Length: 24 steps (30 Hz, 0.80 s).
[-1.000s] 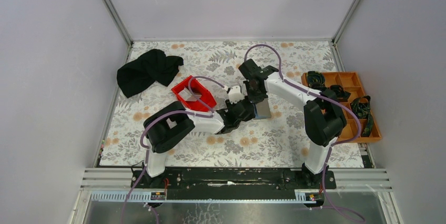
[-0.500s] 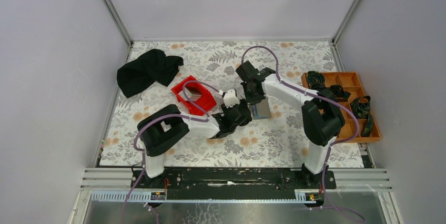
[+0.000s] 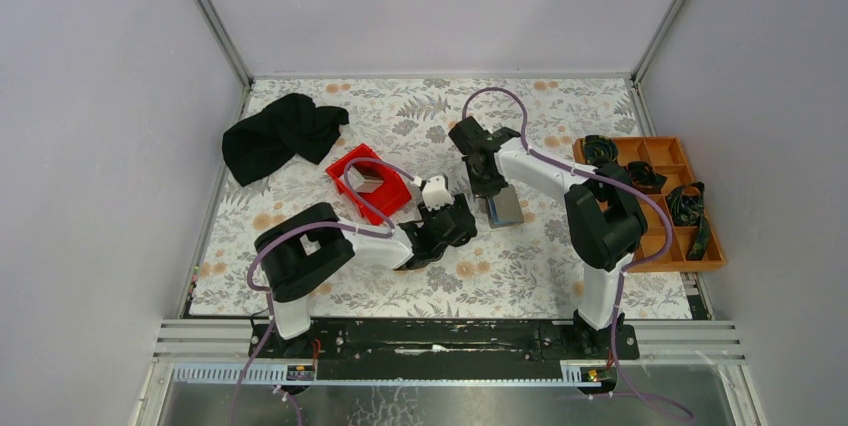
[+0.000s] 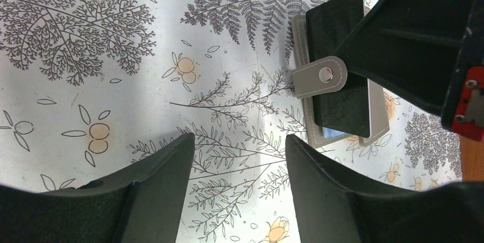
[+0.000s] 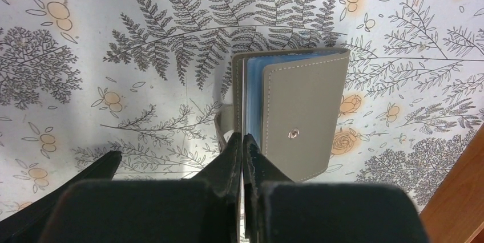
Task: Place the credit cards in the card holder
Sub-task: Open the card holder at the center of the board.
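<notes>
The grey card holder (image 3: 503, 208) lies on the flowered cloth mid-table. In the right wrist view the card holder (image 5: 305, 112) stands slightly ajar, with a light blue credit card (image 5: 254, 92) between its leaves. My right gripper (image 5: 243, 139) is shut, its tips at the holder's near edge beside the snap strap. Whether they pinch a leaf I cannot tell. In the left wrist view the right gripper's dark finger and body overlap the holder. My left gripper (image 4: 240, 160) is open over bare cloth, short of the holder.
A red plastic bin (image 3: 368, 181) sits just left of the left gripper (image 3: 455, 226). A black cloth (image 3: 283, 134) lies at the back left. An orange compartment tray (image 3: 655, 196) with dark items stands along the right edge.
The left arm has drawn back and left, taking its open gripper away from the holder. The right gripper stays shut at the holder, shifted slightly left.
</notes>
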Each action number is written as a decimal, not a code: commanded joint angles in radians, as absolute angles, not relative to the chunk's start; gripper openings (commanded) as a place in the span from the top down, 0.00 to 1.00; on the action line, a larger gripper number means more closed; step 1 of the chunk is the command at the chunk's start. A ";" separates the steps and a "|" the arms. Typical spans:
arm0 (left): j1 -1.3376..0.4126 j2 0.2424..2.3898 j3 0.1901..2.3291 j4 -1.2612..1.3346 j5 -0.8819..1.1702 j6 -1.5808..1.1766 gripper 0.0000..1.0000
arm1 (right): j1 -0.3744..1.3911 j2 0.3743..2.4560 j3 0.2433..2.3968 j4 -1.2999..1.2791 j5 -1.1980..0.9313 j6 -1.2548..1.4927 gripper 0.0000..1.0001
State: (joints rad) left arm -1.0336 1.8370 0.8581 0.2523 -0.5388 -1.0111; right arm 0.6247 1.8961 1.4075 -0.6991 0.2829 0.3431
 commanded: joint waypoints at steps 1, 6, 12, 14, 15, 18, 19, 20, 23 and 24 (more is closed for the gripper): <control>-1.039 1.882 0.799 0.093 -0.510 -0.994 0.31 | 0.626 1.896 1.485 -0.744 0.283 0.343 1.00; -1.038 1.896 0.824 0.098 -0.503 -0.972 0.31 | 0.630 1.892 1.540 -0.769 0.260 0.352 1.00; -1.038 1.909 0.834 0.103 -0.494 -0.969 0.31 | 0.632 1.898 1.550 -0.795 0.297 0.339 1.00; -1.038 1.912 0.835 0.109 -0.488 -0.970 0.31 | 0.632 1.896 1.531 -0.792 0.314 0.336 1.00; -1.037 1.912 0.834 0.111 -0.487 -0.972 0.31 | 0.632 1.893 1.520 -0.789 0.323 0.334 1.00; -1.038 1.913 0.831 0.114 -0.486 -0.977 0.31 | 0.632 1.892 1.505 -0.786 0.344 0.324 1.00; -1.038 1.914 0.830 0.114 -0.487 -0.978 0.31 | 0.632 1.895 1.503 -0.786 0.350 0.321 1.00; -1.037 1.915 0.830 0.114 -0.486 -0.979 0.31 | 0.632 1.896 1.500 -0.784 0.353 0.317 1.00; -1.037 1.915 0.827 0.114 -0.486 -0.984 0.31 | 0.632 1.907 1.500 -0.786 0.363 0.309 1.00; -1.038 1.914 0.825 0.114 -0.486 -0.985 0.31 | 0.632 1.909 1.499 -0.786 0.364 0.307 1.00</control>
